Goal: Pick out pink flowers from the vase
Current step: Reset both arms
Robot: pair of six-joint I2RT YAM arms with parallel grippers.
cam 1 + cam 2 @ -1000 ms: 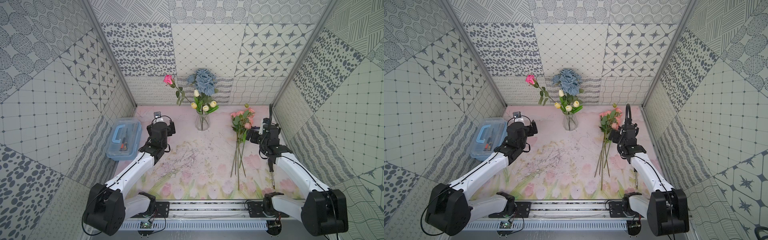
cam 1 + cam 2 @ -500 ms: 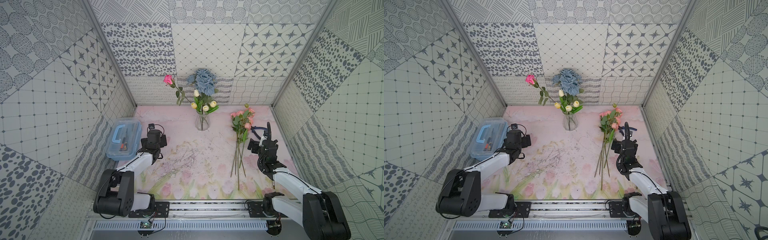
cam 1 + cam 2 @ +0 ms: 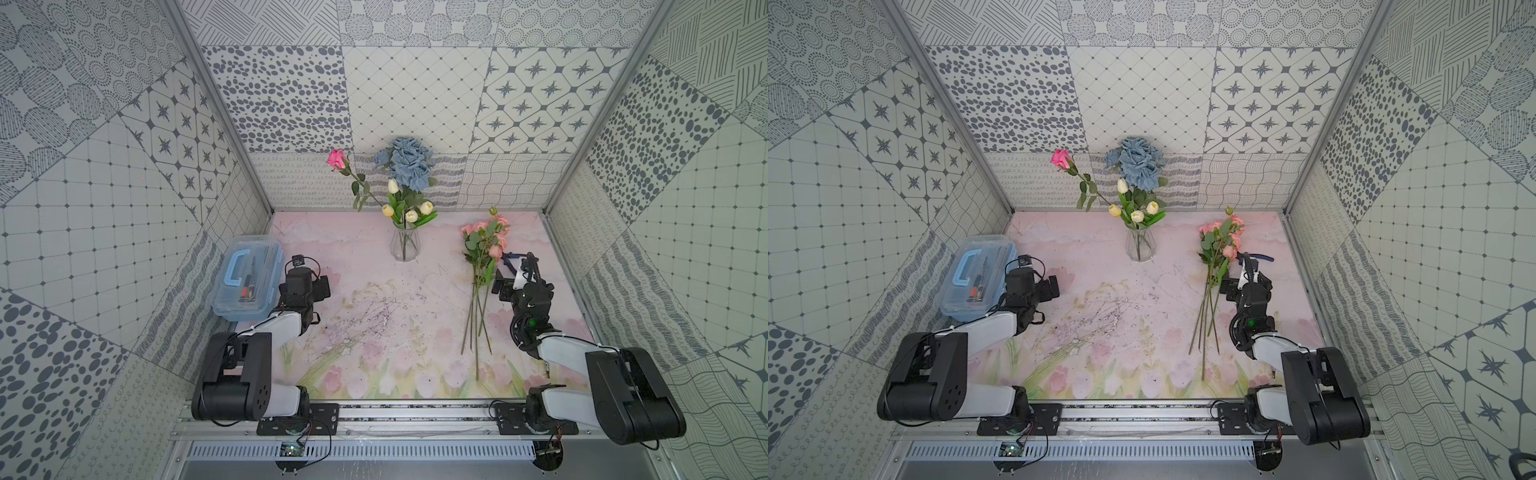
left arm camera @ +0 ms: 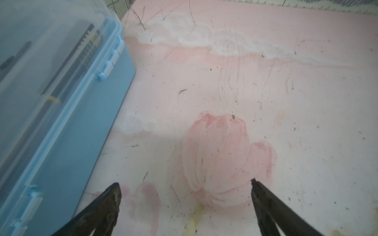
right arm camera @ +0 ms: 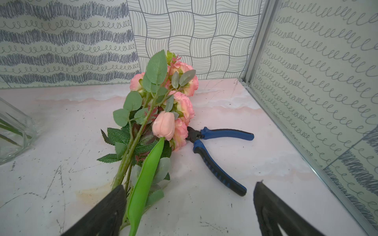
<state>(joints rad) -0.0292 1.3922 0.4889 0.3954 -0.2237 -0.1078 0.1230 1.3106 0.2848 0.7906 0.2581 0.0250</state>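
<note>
The clear glass vase (image 3: 404, 246) (image 3: 1140, 248) stands at the back middle, holding dusty-blue roses (image 3: 408, 166), cream tulips (image 3: 411, 214) and one bright pink rose (image 3: 337, 159) (image 3: 1061, 158) that leans out to the left. More pink flowers (image 3: 484, 236) (image 3: 1221, 237) (image 5: 178, 106) lie in a bunch on the table right of the vase, stems toward the front. My right gripper (image 5: 189, 186) (image 3: 505, 286) is open, low beside those stems; a green leaf lies beyond one finger. My left gripper (image 4: 184, 183) (image 3: 313, 287) is open over bare table.
A blue toolbox (image 3: 245, 282) (image 4: 51, 102) with a clear lid sits close beside the left gripper. Blue-handled pliers (image 5: 216, 147) (image 3: 509, 257) lie open next to the pink blooms, near the right wall. A corner of the vase (image 5: 12, 132) shows in the right wrist view.
The left gripper has come down low over the table; the right one has come down only a little. The grippers stay open, and the flowers and vase have not moved.
</note>
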